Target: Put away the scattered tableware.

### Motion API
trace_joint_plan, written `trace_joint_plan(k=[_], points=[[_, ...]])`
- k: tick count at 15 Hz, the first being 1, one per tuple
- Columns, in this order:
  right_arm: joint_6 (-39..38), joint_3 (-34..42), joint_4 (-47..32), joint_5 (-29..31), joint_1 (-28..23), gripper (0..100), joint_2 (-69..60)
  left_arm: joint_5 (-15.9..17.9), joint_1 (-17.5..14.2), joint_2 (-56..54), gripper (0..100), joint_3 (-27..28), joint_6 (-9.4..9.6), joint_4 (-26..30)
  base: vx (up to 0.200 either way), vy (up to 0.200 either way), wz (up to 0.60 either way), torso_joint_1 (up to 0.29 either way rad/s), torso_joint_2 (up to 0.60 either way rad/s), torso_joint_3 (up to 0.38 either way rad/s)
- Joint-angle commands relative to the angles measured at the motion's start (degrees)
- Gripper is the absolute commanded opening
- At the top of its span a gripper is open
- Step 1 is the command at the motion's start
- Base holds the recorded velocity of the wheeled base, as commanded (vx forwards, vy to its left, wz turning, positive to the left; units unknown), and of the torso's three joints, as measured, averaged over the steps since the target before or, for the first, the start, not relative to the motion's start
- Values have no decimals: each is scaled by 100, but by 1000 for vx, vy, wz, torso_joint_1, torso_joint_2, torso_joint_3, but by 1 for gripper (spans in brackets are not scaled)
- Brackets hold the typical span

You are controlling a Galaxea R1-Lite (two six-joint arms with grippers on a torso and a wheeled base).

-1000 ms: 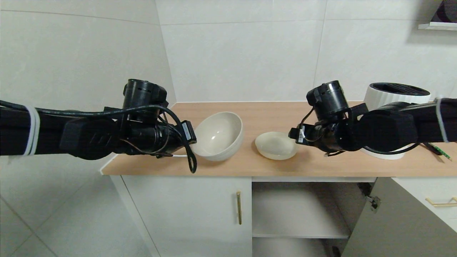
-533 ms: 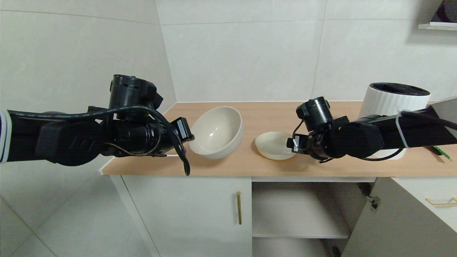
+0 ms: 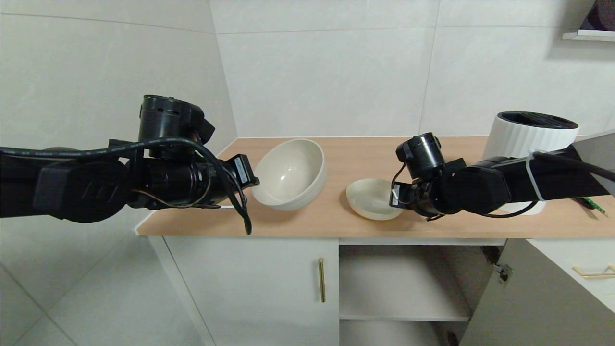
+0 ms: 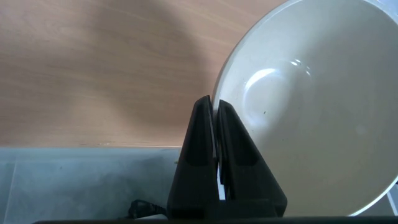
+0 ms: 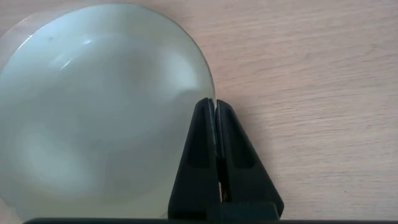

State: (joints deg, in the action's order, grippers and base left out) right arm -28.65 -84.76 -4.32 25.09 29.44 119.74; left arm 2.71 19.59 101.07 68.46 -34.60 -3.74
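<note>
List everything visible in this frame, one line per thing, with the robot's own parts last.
bowl: one, cream, tilted over the left part of the counter, rim pinched by the left gripper
dish: one, pale and translucent, tilted at the middle of the counter, rim pinched by the right gripper
container: one, white and ribbed with a dark top, standing on the right of the counter
green stick: one, at the counter's right edge, too small to identify
counter: one, light wood, against the tiled wall
cabinet: one, white, under the counter; left door shut, right door open, a bare shelf inside
left gripper: black, shut on the bowl's rim
right gripper: black, shut on the dish's rim
</note>
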Motion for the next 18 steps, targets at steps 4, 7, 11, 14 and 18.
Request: trace_joint_plan(k=[4,7,11,14,18], points=[[-132,162,-78,-338,-44,0,-504,37,10,-255,0,-149,58,5,0,0,0,0,0,0],[-115,715,-157,-1015,-79,0,-1453,336,133,-712,0,-694,533,14,0,0,0,0,0,0],[-62,1392,-676,-1885,-96,0,-2675,520,273,-1415,0,-1327,656,23,0,0,0,0,0,0],[149,2007,-931,-1929,-211,0,-2868,520,317,-1758,0,-1696,656,40,0,0,0,0,0,0],[272,2350,-922,-1920,-228,0,-3018,512,370,-1784,0,-1898,656,40,0,0,0,0,0,0]])
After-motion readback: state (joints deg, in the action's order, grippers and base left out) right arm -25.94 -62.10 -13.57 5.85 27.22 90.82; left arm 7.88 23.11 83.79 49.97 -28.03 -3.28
